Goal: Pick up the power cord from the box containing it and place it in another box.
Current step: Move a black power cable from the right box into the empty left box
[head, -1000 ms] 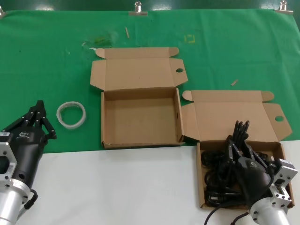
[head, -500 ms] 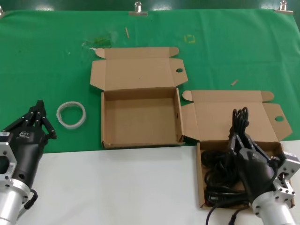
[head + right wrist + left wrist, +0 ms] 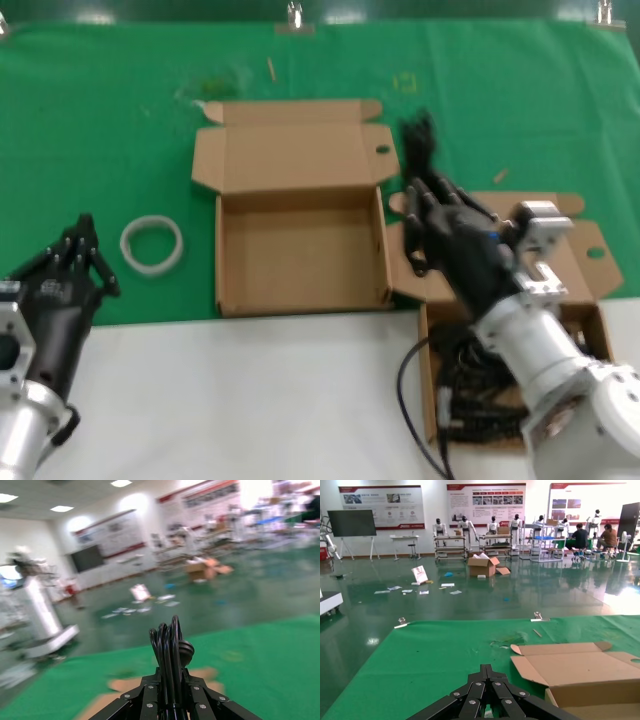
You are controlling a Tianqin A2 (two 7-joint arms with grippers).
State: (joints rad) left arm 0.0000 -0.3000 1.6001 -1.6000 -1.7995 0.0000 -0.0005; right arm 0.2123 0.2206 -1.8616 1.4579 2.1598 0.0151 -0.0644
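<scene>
My right gripper [image 3: 424,178] is shut on the power cord [image 3: 420,138], a folded black bundle sticking up past the fingertips. It is lifted above the table, between the two boxes near the left box's right wall. The cord shows upright in the right wrist view [image 3: 170,645], with one strand [image 3: 405,385] trailing down in front of the right box. The right cardboard box [image 3: 590,330] holds a mass of black cables [image 3: 470,400]. The left cardboard box [image 3: 300,250] stands open and empty. My left gripper [image 3: 80,235] is shut and parked at the left, also seen in its wrist view [image 3: 487,669].
A white ring [image 3: 152,243] lies on the green cloth left of the empty box. Both boxes' lids [image 3: 295,150] stand open toward the back. White table surface [image 3: 250,400] runs along the front.
My right gripper has risen out of the right box with the cord and swung left and back toward the empty box. The left arm has not moved.
</scene>
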